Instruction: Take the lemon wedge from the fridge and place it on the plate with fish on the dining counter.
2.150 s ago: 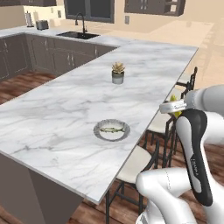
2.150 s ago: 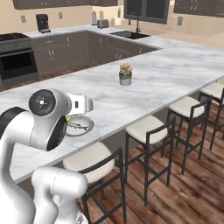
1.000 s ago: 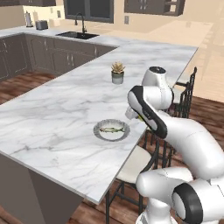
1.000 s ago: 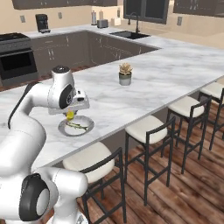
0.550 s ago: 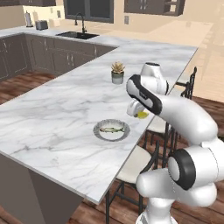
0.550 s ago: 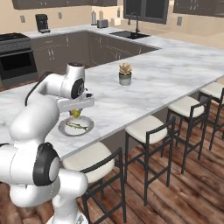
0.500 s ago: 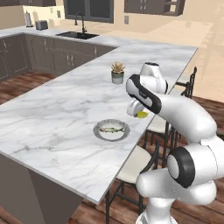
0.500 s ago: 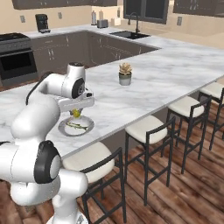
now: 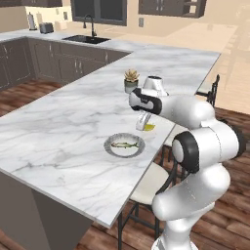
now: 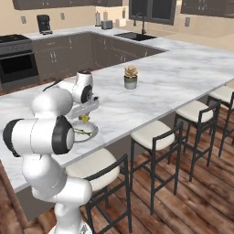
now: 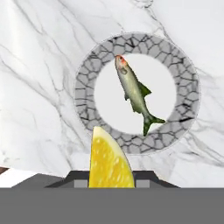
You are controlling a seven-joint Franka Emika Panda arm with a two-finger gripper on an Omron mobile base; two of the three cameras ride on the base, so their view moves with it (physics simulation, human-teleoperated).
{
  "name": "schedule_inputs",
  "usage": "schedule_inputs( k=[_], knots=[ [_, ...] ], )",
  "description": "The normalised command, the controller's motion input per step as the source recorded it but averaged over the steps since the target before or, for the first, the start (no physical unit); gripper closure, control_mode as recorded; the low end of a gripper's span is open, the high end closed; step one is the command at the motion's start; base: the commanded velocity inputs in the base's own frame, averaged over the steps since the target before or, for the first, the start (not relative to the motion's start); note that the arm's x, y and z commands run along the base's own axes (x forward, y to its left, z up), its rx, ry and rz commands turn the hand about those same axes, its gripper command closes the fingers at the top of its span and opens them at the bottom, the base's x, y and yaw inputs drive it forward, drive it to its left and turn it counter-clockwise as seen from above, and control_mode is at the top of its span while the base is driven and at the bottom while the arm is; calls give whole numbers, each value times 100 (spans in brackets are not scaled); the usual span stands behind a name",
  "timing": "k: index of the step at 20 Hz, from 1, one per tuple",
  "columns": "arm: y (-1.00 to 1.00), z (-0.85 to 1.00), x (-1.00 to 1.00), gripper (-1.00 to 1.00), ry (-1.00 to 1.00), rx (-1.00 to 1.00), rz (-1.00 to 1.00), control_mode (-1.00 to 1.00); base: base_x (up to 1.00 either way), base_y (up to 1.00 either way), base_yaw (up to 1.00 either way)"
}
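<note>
My gripper is shut on the lemon wedge, a bright yellow slice that rises between the fingertips in the hand view. The lemon wedge hangs above the dining counter, just right of the plate with fish. In the hand view the round grey plate with fish lies straight ahead below the wedge, the slim fish on its pale centre. From the right base view the gripper holds the lemon wedge just above the plate's far edge. The fridge is out of view.
A small potted plant stands on the marble further back. Bar stools line the counter's near side. A sink and dark cabinets sit along the back wall, with a stove at the left.
The arm has swung from beside the base out over the counter and lowered the wedge closer to the plate. The jaws stayed shut on the wedge.
</note>
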Motion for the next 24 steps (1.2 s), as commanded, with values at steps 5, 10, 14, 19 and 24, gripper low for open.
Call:
schedule_inputs(
  k=[5, 10, 14, 19, 24],
  knots=[
    [47, -55, 87, 100, 0, -6, 20, -100, 0, 0, 0],
    [62, -40, 77, 100, 0, -4, 6, -100, 0, 0, 0],
    [46, -18, 35, 100, 9, -3, 3, -100, 0, 0, 0],
    [7, -30, 32, 100, 10, 0, 2, -100, 0, 0, 0],
    [0, -45, 8, 100, 6, 0, 3, -100, 0, 0, 0]
  ],
)
